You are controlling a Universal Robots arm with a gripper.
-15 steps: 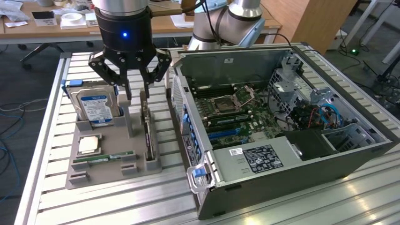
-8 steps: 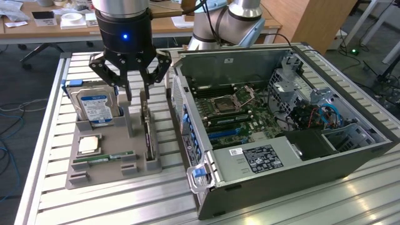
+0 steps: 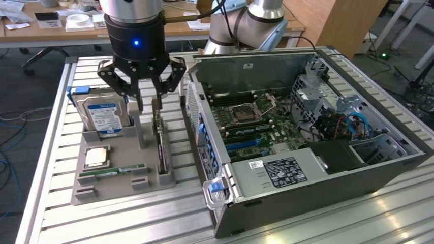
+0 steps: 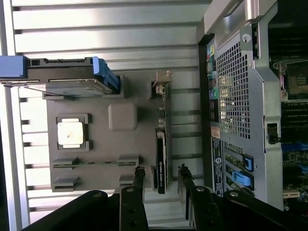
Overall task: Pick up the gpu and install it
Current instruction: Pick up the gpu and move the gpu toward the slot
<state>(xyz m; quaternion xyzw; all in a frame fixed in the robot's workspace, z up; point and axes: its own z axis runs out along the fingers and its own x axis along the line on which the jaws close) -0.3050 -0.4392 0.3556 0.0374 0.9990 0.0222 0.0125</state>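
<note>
The fingers (image 3: 130, 101) stand apart directly over the gpu (image 3: 161, 147), which stands on edge in the grey holder (image 3: 101, 189) on the bench (image 3: 48, 168), beside the open computer case (image 3: 326, 173).

A slatted metal table (image 3: 48, 213) stands on grey floor (image 3: 30, 86), cables (image 3: 12, 119) trailing beside it. Beyond its far edge, a wooden desk (image 3: 27, 31) holds white boxes (image 3: 79, 21); a wooden cabinet (image 3: 339, 23) stands at the exterior view's right
</note>
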